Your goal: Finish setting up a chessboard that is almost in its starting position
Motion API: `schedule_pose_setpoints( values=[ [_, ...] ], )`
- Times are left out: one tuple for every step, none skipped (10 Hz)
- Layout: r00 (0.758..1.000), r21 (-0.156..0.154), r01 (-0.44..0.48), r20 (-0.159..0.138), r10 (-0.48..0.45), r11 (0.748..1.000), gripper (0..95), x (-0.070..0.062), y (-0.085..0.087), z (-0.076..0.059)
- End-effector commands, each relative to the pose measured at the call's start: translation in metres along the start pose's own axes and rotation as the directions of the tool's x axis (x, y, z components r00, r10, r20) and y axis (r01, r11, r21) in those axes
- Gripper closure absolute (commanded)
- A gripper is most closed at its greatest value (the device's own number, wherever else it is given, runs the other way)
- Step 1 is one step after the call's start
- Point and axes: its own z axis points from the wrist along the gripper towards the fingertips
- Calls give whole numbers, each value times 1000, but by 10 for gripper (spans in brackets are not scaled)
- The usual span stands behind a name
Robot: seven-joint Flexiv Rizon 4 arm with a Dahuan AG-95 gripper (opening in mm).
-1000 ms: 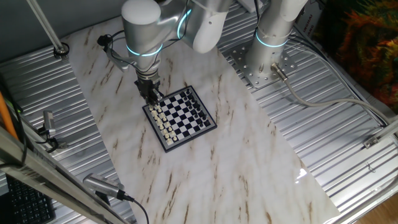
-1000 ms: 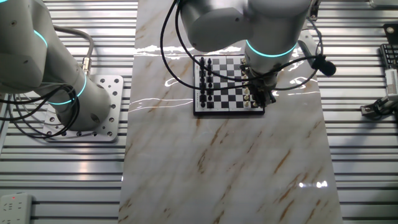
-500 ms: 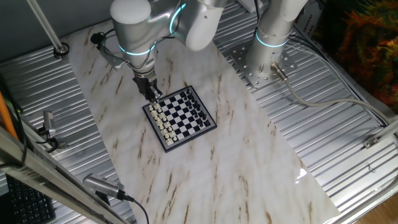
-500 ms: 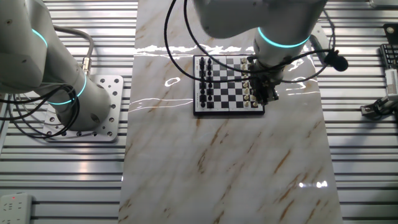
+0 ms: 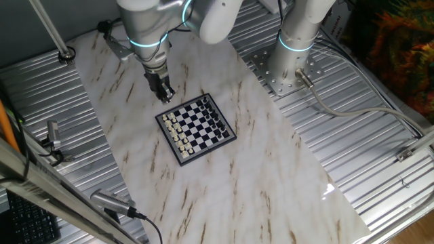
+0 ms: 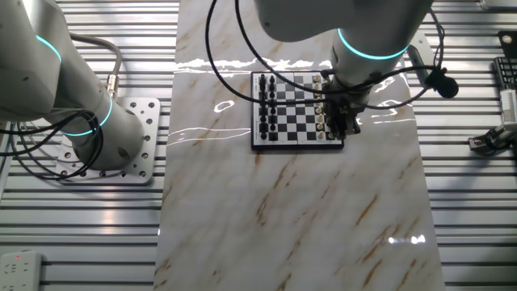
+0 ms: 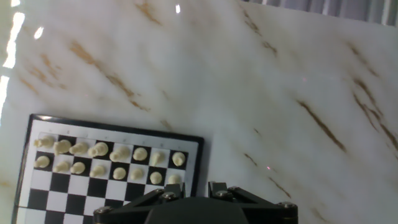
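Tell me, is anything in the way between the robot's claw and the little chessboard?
Nothing visible is. The gripper hangs over the marble top just beyond the chessboard, at the edge where the cream pieces stand. Only bare marble shows between them in the hand view.

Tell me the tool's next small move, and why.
Probably keep lifting clear. The tool hangs above the marble beside the chessboard, holding nothing that shows, and the cream pieces fill two rows along the board's top edge in the hand view. Its jaws are slightly open.
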Motion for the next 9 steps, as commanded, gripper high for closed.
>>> schedule_pose_setpoints(
  values=[
    [1000,-1,-12,-2,12,1000,760,4,-6,-7],
    [1000,-2,-9,-3,9,1000,760,5,-7,-8],
    [1000,-1,-5,1,5,1000,760,7,-11,-10],
    [1000,-3,-7,3,7,1000,760,7,-12,-10],
    [1000,-6,1,6,-1,1000,760,8,-14,-12],
    [1000,-7,6,2,-6,1000,760,8,-15,-12],
    [1000,-8,9,0,-9,1000,760,8,-15,-12],
    [1000,-11,18,0,-18,1000,760,8,-15,-12],
    [1000,-14,22,0,-22,1000,760,8,-15,-12]
  ],
)
